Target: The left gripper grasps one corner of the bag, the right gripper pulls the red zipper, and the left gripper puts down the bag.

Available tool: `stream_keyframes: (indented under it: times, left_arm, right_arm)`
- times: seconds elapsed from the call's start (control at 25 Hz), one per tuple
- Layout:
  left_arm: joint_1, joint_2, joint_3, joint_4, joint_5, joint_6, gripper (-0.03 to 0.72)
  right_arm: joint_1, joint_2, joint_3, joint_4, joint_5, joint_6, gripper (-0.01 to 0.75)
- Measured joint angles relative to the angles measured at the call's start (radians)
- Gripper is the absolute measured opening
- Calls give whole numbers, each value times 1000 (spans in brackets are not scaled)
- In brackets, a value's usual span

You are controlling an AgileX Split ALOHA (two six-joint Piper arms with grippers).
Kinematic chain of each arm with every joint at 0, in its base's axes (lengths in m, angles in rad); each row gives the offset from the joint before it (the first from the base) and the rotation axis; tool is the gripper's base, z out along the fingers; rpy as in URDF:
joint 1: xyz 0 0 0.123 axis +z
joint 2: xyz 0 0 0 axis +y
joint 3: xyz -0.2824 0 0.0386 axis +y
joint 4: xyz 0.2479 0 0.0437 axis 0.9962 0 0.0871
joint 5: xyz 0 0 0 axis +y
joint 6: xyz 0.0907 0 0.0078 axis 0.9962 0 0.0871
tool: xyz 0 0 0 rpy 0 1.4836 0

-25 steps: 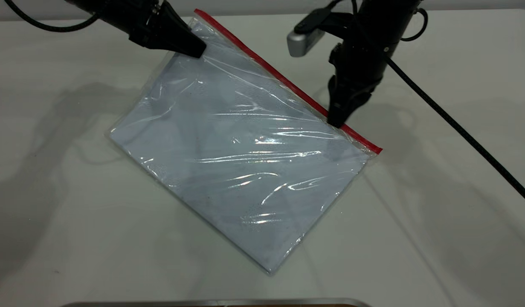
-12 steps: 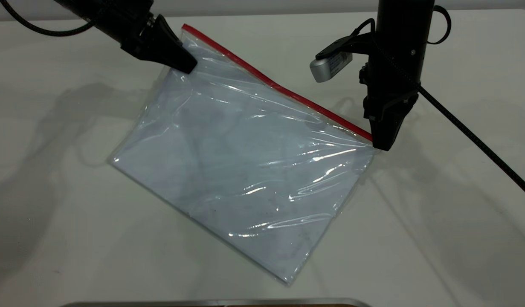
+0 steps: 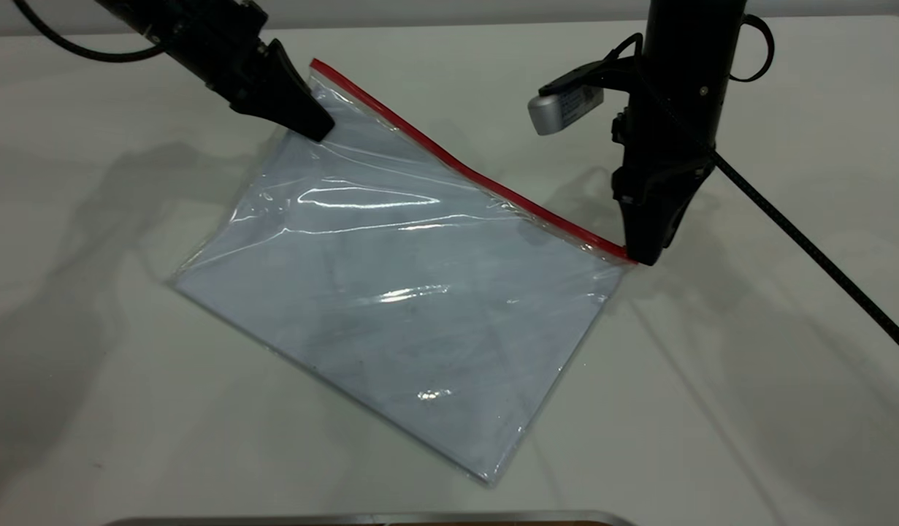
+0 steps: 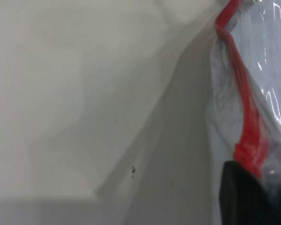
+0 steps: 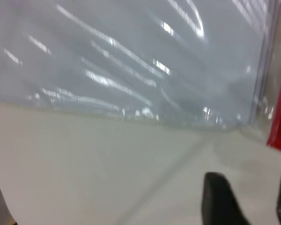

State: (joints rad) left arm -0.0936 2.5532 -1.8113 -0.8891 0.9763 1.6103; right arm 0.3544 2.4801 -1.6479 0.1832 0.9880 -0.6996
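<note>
- The bag (image 3: 391,292) is a flat, clear plastic pouch with a pale blue-white sheet inside, lying at a slant across the middle of the white table (image 3: 748,409).
- Its plastic is wrinkled and catches bright streaks of light; the corner nearest the camera and the left corner rest on the table, while the far left corner is lifted.
- The red zipper (image 3: 464,166) is a thin red strip along the bag's far long edge, running from the lifted corner down to the right corner, with a slight bend along the way.
- The left gripper (image 3: 319,130), black and tapered, comes in from the upper left and is opening to let go of the bag's raised corner just beside the red strip; in the left wrist view a dark fingertip (image 4: 246,194) sits against the end of the red strip.
- The right gripper (image 3: 648,252) points straight down at the right end of the red zipper, its tip touching that corner; in the right wrist view its two fingertips (image 5: 220,199) stand slightly apart, with the red end beside them.
- A thick braided black cable (image 3: 814,256) trails from the right arm toward the right edge.
</note>
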Motion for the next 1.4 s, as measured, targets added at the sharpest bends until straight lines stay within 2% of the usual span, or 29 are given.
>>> stream_keyframes:
  times: [0.2, 0.32, 0.4, 0.6, 0.8, 1.0, 1.28, 1.4]
  left_arm:
    - [-16, 0, 0, 52, -80, -133, 450]
    - [-18, -2, 0, 94, -153, -252, 565]
    - [-18, -12, 0, 140, -193, -346, 602]
    - [-18, -80, 0, 314, -241, -573, 613]
    - [-18, -216, 0, 488, -212, -863, 602]
    - [-18, -393, 0, 659, -81, -1136, 585]
    - [-18, -647, 0, 809, 190, -1391, 584]
    - [-18, -739, 0, 863, 191, -1439, 584]
  right_arm:
    - [0, 0, 0, 11, -49, 0, 534]
    - [0, 0, 0, 11, -111, 5, 558]
    - [0, -1, 0, 12, -160, 8, 562]
    - [0, -57, 7, 12, -269, 23, 562]
    - [0, -205, 8, 12, -284, 29, 563]
    - [0, -399, 10, 12, -231, 68, 563]
    - [0, -721, 10, 12, -180, 144, 563]
    - [0, -869, 10, 12, -118, 191, 563]
